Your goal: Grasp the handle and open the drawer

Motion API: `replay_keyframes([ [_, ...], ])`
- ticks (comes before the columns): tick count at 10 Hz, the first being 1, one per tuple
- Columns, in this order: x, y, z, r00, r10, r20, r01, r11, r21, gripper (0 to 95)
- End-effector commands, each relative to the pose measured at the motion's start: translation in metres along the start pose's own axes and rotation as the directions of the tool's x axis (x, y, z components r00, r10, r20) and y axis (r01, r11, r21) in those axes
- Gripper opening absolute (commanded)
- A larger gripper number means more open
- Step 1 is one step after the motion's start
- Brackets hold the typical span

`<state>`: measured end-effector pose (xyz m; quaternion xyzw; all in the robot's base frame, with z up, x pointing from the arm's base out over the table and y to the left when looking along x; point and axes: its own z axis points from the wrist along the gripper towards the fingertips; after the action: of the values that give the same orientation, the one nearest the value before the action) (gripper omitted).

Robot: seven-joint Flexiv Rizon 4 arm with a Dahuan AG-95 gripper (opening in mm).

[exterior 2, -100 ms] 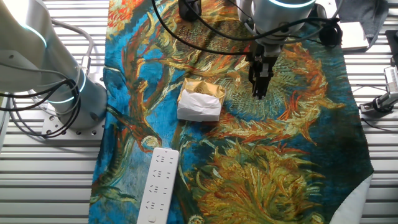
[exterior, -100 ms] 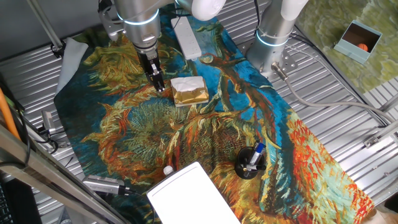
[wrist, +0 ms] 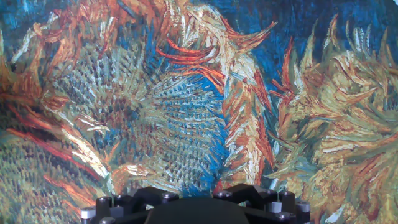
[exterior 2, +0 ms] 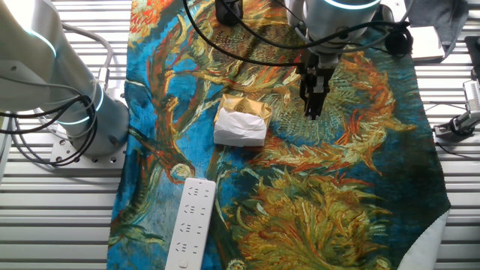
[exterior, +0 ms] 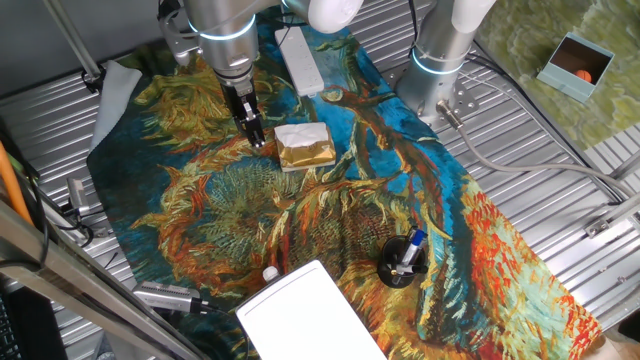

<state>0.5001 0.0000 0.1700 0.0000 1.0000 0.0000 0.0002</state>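
Even, bright overhead light fills both fixed views, with soft, short shadows. The white box [exterior: 312,318] at six o'clock nearly blows out. The hand view is slightly soft, its cloth [wrist: 186,93] sharpest centrally, dark at six o'clock.

1 white drawer box [exterior: 310,320] w/ 1 knob [exterior: 270,272], 1 gold-white block [exterior: 304,145], 1 pen holder [exterior: 402,262], 1 power strip [exterior 2: 190,223]

My tool [exterior: 255,135] is black on a silver arm [exterior: 222,30] ringed in glowing cyan. The cloth [exterior: 330,200] under it swirls with painted sunflowers: orange, gold, red, on teal and blue. The block [exterior: 304,146] is white over gold. The drawer [exterior: 310,315] and its knob [exterior: 270,273] are plain white; the pen holder [exterior: 402,262] is black.
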Motion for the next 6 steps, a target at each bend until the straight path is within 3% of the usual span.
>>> replay_keyframes([
  [1, 0.0001, 0.0, 0.0, 0.98, -0.196, 0.028, 0.197, 0.98, -0.015, 0.0],
  [5, 0.0001, 0.0, 0.0, 0.975, -0.22, 0.027, 0.221, 0.975, -0.009, 0.0],
  [6, 0.0001, 0.0, 0.0, 0.959, -0.283, 0.028, 0.284, 0.959, -0.007, 0.0],
])
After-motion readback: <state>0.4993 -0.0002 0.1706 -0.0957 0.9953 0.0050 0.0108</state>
